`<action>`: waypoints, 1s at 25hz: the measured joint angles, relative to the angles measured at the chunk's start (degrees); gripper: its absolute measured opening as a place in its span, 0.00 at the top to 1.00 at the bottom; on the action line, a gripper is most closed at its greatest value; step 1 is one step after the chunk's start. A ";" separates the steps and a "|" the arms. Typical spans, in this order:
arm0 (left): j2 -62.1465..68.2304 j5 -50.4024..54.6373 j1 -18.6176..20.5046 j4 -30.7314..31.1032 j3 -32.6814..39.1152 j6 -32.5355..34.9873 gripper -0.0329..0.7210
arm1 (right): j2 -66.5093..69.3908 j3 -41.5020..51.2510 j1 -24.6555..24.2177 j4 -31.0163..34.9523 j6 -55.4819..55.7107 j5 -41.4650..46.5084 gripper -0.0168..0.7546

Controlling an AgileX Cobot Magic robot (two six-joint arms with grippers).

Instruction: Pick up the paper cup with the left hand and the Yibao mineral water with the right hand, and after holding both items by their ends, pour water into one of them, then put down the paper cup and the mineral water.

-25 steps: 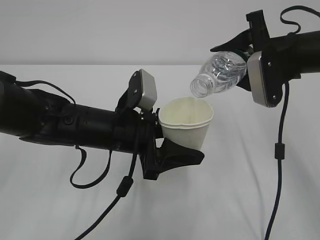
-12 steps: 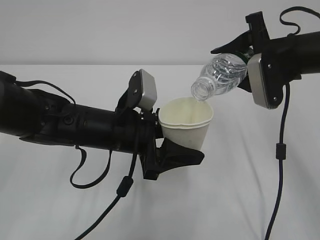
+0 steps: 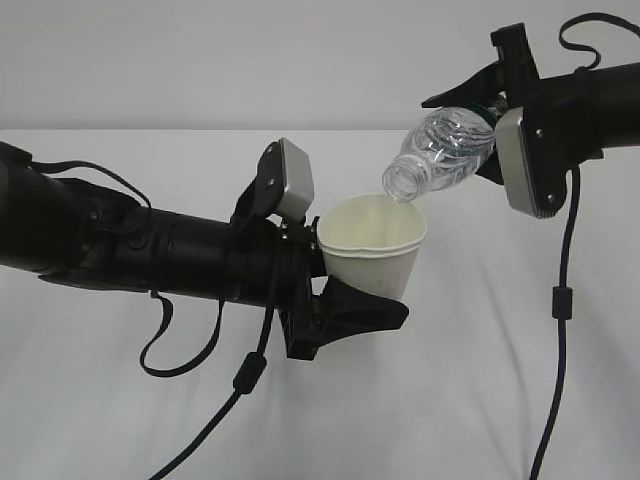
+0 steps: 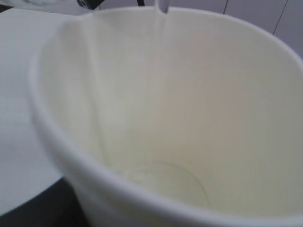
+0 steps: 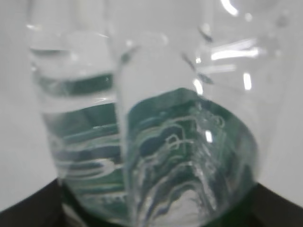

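My left gripper (image 3: 345, 290) is shut on the white paper cup (image 3: 372, 247) and holds it upright above the table. The cup's cream inside fills the left wrist view (image 4: 189, 118), with a little water at its bottom. My right gripper (image 3: 478, 100) is shut on the base end of the clear Yibao mineral water bottle (image 3: 440, 150). The bottle tilts down to the left with its open mouth just over the cup's far rim. A thin stream of water (image 4: 161, 28) runs into the cup. In the right wrist view the bottle (image 5: 156, 137) fills the frame and hides most of the jaws.
A white cloth-covered table (image 3: 480, 380) lies under both arms. Black cables (image 3: 250, 375) (image 3: 558, 300) hang from the left arm and the right arm. A grey wall stands behind.
The bottle has hardly moved over the cup's rim. The left arm and the cup have not moved.
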 joint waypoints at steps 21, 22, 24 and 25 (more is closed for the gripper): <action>0.00 0.00 0.00 0.00 0.00 0.00 0.35 | 0.00 -1.91 1.21 -1.82 0.12 0.80 0.38; 0.00 0.00 0.00 0.00 0.00 0.00 0.35 | 0.00 -1.91 1.21 -1.82 0.22 0.80 0.38; 0.00 0.00 0.00 0.00 0.00 0.00 0.35 | 0.00 -1.91 1.21 -1.82 0.34 0.89 0.38; 0.00 0.00 0.00 0.00 0.00 0.00 0.35 | 0.00 -1.91 1.21 -1.82 0.34 0.89 0.38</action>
